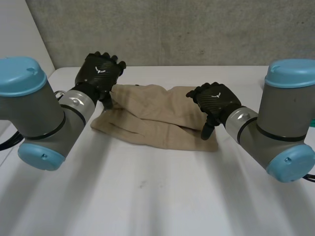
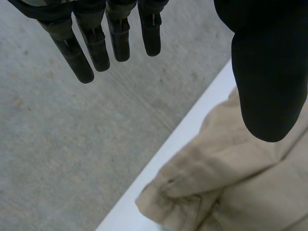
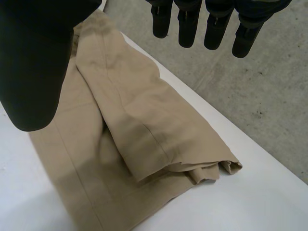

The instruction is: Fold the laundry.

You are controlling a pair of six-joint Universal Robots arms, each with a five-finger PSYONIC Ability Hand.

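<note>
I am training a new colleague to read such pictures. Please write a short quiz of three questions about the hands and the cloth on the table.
1. True or false: the left hand has its fingers curled tight round the cloth.
2. How does the cloth lie? A) spread flat in one layer; B) rumpled, with layers overlapping; C) rolled into a ball.
3. Fill the gap: the cloth lies on a white ____.

Key: 1 false, the fingers are straight and hold nothing; 2 B; 3 table.
</note>
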